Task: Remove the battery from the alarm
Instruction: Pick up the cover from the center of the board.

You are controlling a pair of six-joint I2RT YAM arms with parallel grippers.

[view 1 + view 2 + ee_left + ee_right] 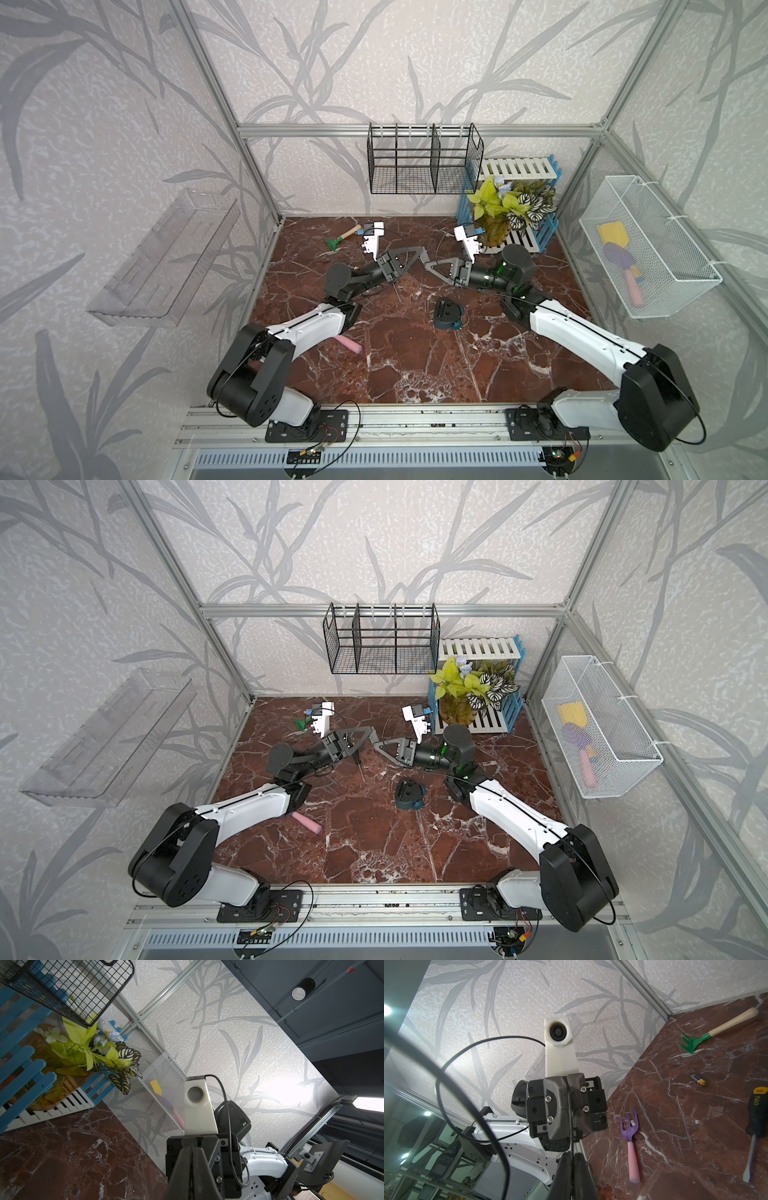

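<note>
The alarm (pixel 446 313) (pixel 409 792) lies on the marble floor with its dark back up, in front of the right arm. The battery (pixel 698 1080), a tiny dark cylinder with a gold end, lies loose on the floor between the green rake and the screwdriver in the right wrist view. My left gripper (pixel 420 250) (pixel 371 731) (pixel 192 1151) and right gripper (pixel 425 265) (pixel 376 746) (pixel 572 1156) hover tip to tip above the floor, behind the alarm. Both are shut with nothing between the fingers.
A black-handled screwdriver (pixel 757 1113) (pixel 397 293) lies beside the left arm. A purple fork with a pink handle (pixel 631 1147) (pixel 349 344) and a green rake (pixel 338 241) also lie on the floor. A potted plant (pixel 505 208) in a blue crate fills the back right corner.
</note>
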